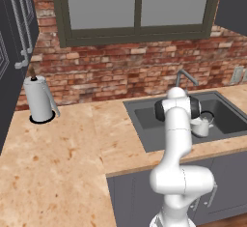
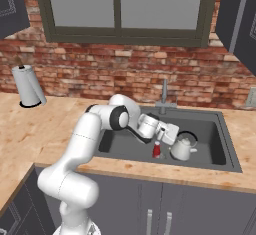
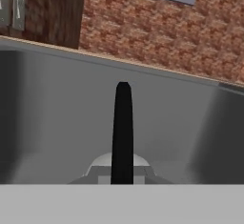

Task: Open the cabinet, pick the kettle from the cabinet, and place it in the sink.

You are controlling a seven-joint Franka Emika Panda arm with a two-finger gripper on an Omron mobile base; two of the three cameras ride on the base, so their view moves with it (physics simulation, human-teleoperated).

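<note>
The silver-grey kettle point(image 2: 183, 149) stands low inside the dark grey sink point(image 2: 216, 144), near its right half. My gripper point(image 2: 174, 135) reaches in from the left and is near the kettle's thin black handle point(image 3: 122, 127), which runs up the middle of the hand view above the rounded lid point(image 3: 102, 163). From the left base view the kettle point(image 1: 202, 123) peeks out to the right of my arm, inside the sink point(image 1: 144, 120). The dark cabinet point(image 1: 19, 25) with long bar handles hangs at the upper left; I cannot tell how its doors stand.
A small red item point(image 2: 156, 150) lies in the basin just left of the kettle. The angular faucet point(image 2: 164, 96) rises behind the sink. A paper-towel roll point(image 1: 38, 99) stands on the counter at the left. Another dark cabinet door point(image 2: 242, 19) hangs at the upper right.
</note>
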